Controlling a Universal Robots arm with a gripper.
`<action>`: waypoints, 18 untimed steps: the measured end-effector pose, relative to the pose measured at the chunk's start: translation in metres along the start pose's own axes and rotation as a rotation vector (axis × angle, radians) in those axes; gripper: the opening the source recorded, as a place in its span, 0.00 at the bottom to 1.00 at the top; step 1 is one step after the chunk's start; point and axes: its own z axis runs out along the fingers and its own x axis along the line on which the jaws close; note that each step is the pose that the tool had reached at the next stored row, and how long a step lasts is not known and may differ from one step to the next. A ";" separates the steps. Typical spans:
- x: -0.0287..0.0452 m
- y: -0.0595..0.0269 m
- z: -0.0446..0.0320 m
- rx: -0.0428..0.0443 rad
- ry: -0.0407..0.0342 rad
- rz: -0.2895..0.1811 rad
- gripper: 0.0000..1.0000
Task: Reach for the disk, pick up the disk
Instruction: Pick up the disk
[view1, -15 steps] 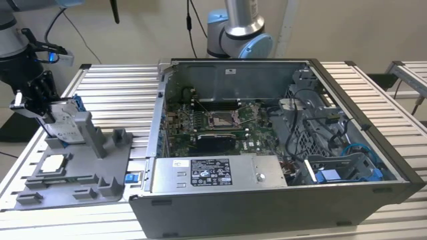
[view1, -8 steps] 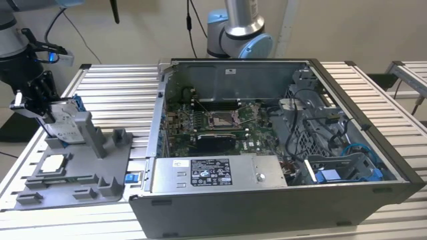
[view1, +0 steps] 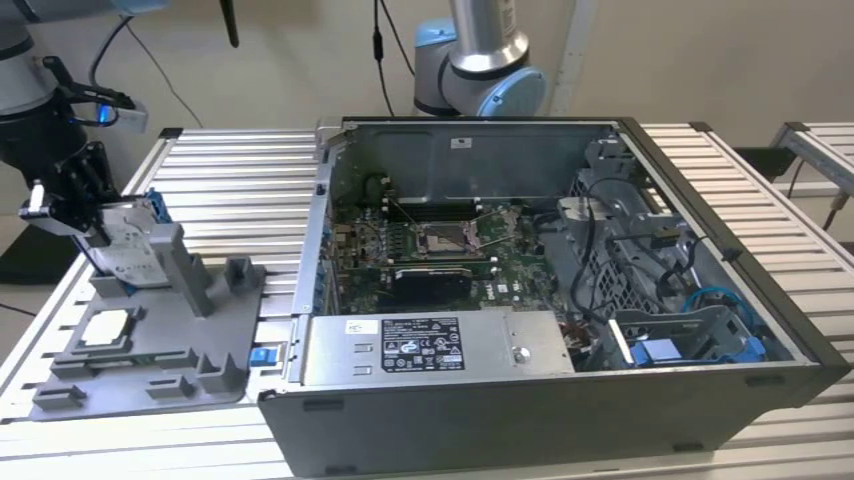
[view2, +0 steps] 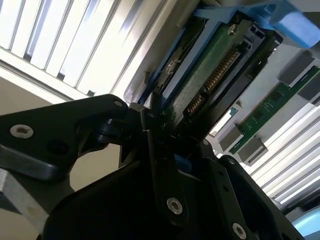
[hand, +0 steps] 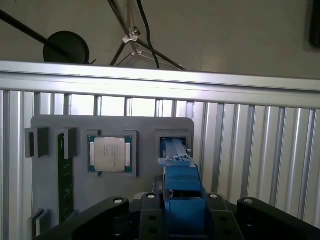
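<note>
At the exterior view's left, over the slatted metal table, the gripper hangs low above a grey fixture tray. Gripper closed on the disk: silver body, blue bracket along its edge, held on edge and slightly tilted, just beside the tray's tall grey upright. Cannot tell whether the disk's lower edge touches the tray. In the first wrist view the blue bracket sits pinched between the black fingers, its far end over a square recess in the tray. In the second wrist view the disk's green circuit board faces the camera, with one black finger pressed along its side. A small square silver chip lies flat in its own pocket on the tray, apart from the disk. A green memory stick lies in a slot near the chip. An open computer case fills the middle of the table; a long grey box with a white sticker sits inside along its near wall. Behind the case stands the base of an arm.
</note>
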 end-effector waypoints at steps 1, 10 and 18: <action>-0.0001 0.0000 0.0000 0.0002 -0.0006 0.000 0.00; -0.0001 0.0000 -0.0047 0.0002 -0.0004 0.000 0.00; -0.0003 0.0000 -0.0228 0.0004 -0.0008 0.000 0.00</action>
